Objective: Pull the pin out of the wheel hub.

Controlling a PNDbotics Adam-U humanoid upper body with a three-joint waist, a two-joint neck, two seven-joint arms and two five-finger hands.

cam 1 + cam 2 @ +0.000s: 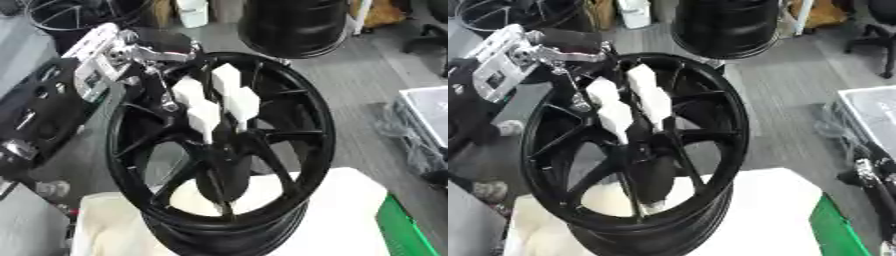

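A large black spoked wheel hub [297, 150] lies tilted on a white foam block [350, 220] in the middle of both views. My left hand [214, 100], black and silver, comes in from the upper left and reaches down over the hub's upper left side. A dark elongated shape [223, 175] runs below the hand along the hub's middle; I cannot tell whether it is the pin. The hand does not cover the hub's centre hole. Part of my right hand [875, 182] shows low at the right edge of the right eye view, away from the hub.
A second black wheel [293, 22] stands behind the hub. A clear plastic crate [429, 115] sits on the grey floor at the right. A green edge [402, 230] borders the foam at the lower right. Dark wheel parts [66, 12] lie at the upper left.
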